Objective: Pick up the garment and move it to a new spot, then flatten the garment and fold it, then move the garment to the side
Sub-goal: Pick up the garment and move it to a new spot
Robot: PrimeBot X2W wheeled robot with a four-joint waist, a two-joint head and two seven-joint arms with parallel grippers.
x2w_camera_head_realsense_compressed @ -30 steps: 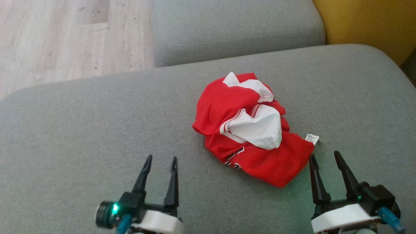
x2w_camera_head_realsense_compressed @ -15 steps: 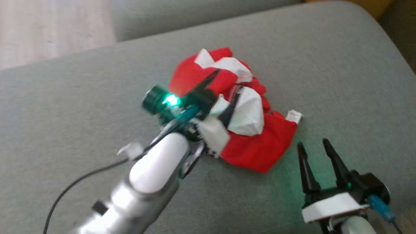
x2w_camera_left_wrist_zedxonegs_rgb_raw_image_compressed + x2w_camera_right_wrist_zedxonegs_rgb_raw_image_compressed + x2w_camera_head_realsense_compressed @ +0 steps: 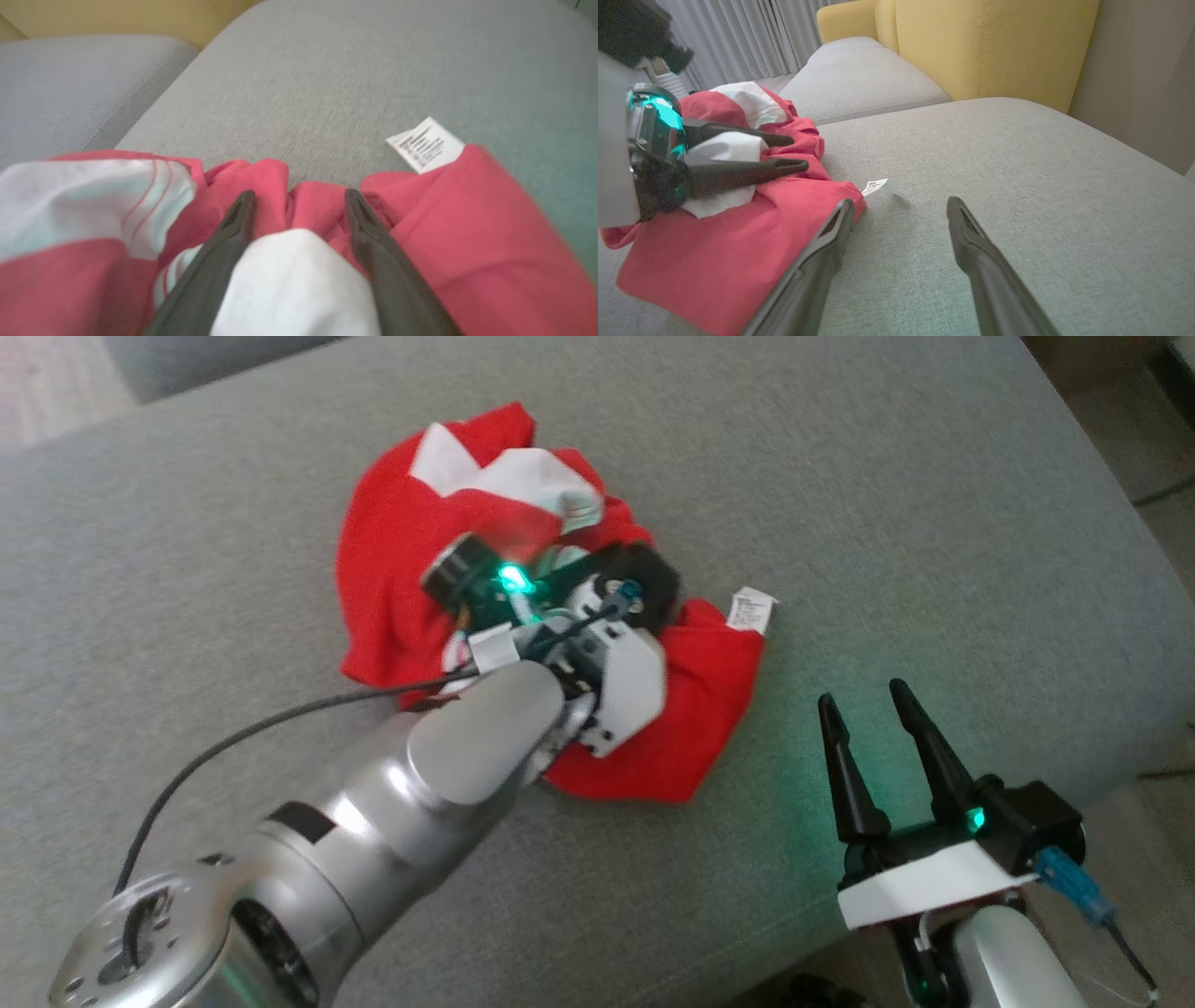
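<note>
Red garment (image 3: 392, 569), one; left end effector (image 3: 298, 196), right end effector (image 3: 863, 695): two.

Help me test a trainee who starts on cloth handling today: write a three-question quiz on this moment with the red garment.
1. True or false: the left claw is open over the garment, with a white fold between its fingers.
2. Pick one. The right claw is:
A. shut on a red sleeve
B. open over the grey cushion beside the garment, holding nothing
C. pressed flat on top of the garment
3. Fill in: the white label sticks out at the garment's edge on the side towards the ___ claw.

Key: 1 true; 2 B; 3 right.
</note>
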